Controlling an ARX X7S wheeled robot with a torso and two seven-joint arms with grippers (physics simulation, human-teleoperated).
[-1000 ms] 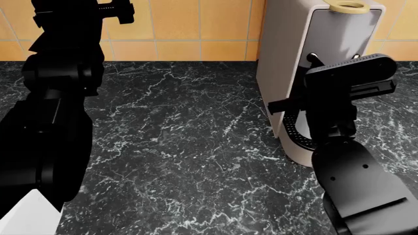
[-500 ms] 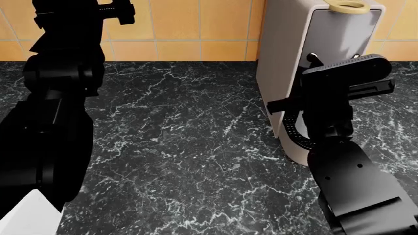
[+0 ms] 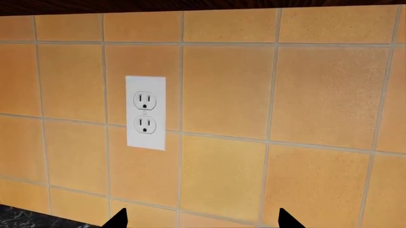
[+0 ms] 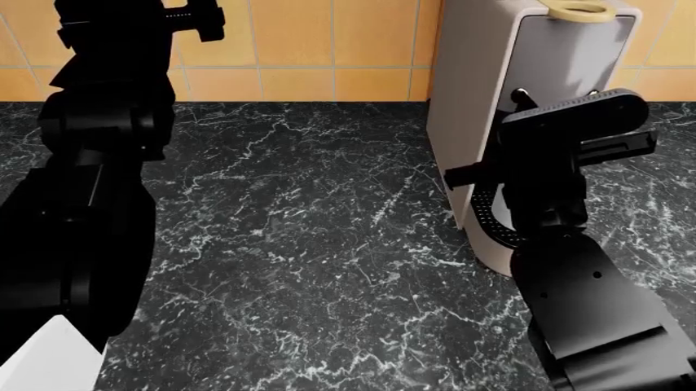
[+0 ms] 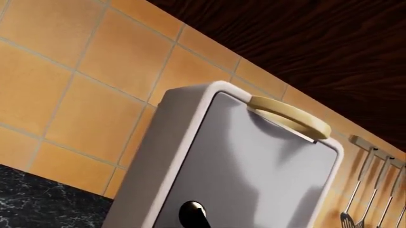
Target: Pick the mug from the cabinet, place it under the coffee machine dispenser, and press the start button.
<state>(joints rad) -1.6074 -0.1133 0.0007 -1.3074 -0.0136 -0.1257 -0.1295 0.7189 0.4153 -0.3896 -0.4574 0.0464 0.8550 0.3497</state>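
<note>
1. The mug is partly visible in the head view, behind the right arm; it's already under the coffee machine dispenser, standing on the drip tray.
2. The coffee machine dispenser (image 4: 478,122) is parked at about 2 o'clock on the black marble counter (image 4: 315,244), backed up against the orange tiled wall (image 4: 326,49). The curved edge of its black drip tray (image 4: 486,218) can be made out low on the front, mostly covered by the right arm.
3. The right gripper (image 4: 520,98) is held right in front of the machine's face, under the beige ring (image 4: 579,10). Open or closed can't be told; only one dark tip is visible.
4. The left gripper (image 3: 199,219) is raised at 11 o'clock, aimed at a wall outlet (image 3: 146,112). Its two tips are spread apart with nothing between them.
5. Handling, purely judged: a small smooth mug is likely light, rigid and a bit slippery, and breakable if knocked. A grip across the body near the rim is probably safest, kept upright.
</note>
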